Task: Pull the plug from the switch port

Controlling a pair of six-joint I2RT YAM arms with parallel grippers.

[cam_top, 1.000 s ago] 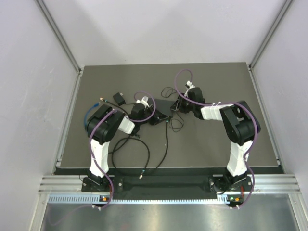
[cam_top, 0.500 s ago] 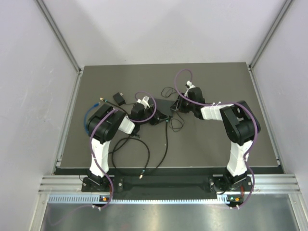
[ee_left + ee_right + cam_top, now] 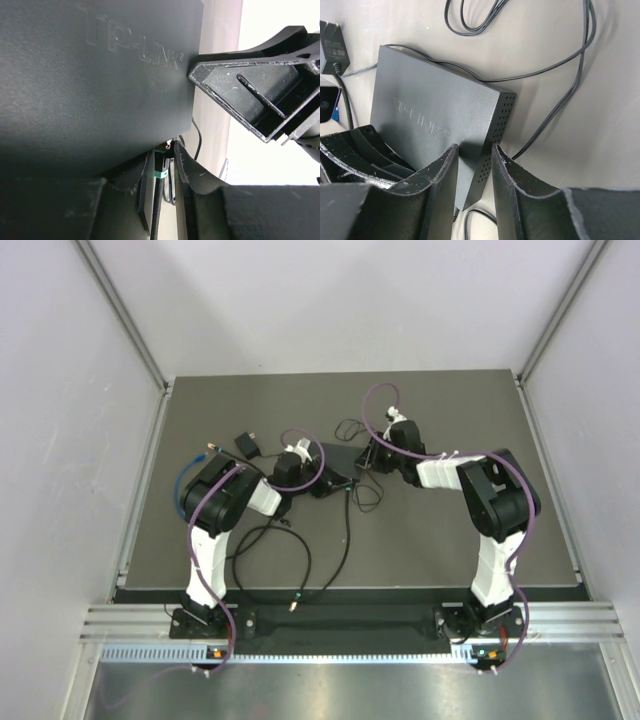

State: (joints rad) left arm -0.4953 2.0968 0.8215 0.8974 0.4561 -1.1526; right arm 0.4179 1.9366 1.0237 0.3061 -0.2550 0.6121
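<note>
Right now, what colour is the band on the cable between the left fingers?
Green. The band shows best in the left wrist view.

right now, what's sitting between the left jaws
The plug, marked by a green collar, sits between the left gripper's jaws at the switch's edge; the left wrist view shows it.

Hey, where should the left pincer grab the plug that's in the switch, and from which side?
Grip the plug at its teal collar, just outside the switch, not the thin cable behind it. Come in along the cable's line, as the left pincer sits now, one finger each side, so the pull likely runs straight out.
</note>
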